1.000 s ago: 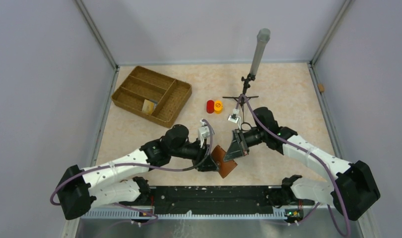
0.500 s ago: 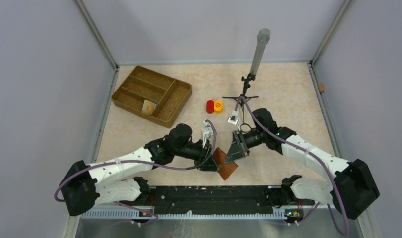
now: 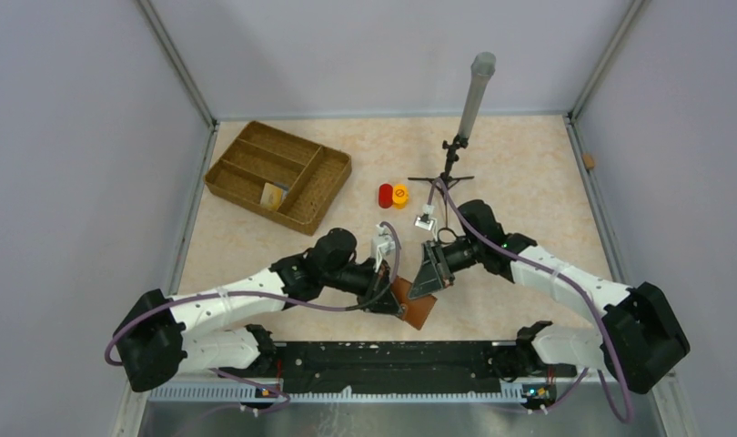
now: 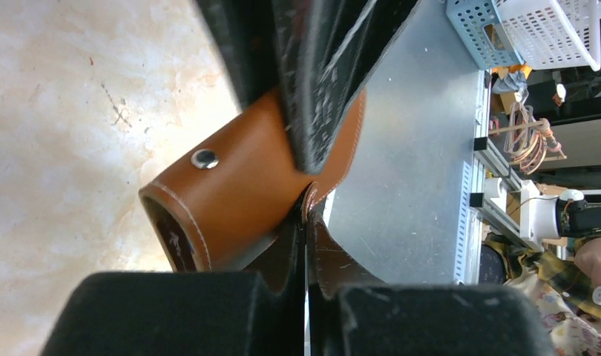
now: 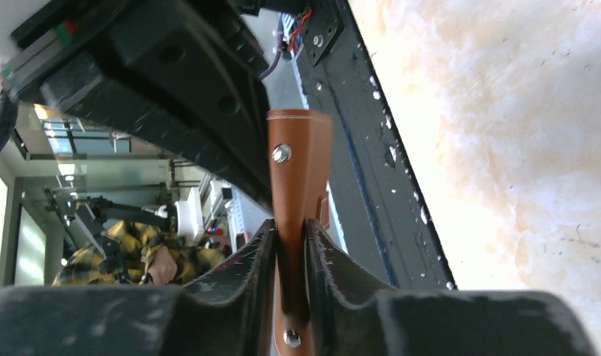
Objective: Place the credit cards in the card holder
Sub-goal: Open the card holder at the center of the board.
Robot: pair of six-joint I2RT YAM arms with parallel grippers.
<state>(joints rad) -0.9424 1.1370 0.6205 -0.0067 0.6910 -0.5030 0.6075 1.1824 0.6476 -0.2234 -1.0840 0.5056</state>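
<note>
Light, soft leather that probably bends and slips easily, the card holder [image 3: 418, 311] is held up above the near edge of the desk [image 3: 529, 164], with the left gripper [image 3: 391, 297] clamped on one flap and the right gripper [image 3: 423, 287] pinching the other, and is best held near its stitched edges.

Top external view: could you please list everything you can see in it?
wicker tray: one, brown, divided, far left of the table.
credit card: one visible, yellowish, inside the wicker tray.
red cap: one, mid-table.
orange cap: one, right beside the red cap.
stand: one, black tripod with a grey tube, far centre.
card holder: one, reddish-brown, between both hands.
left hand: black, shut on the card holder.
right hand: black, gripping its other flap.
</note>
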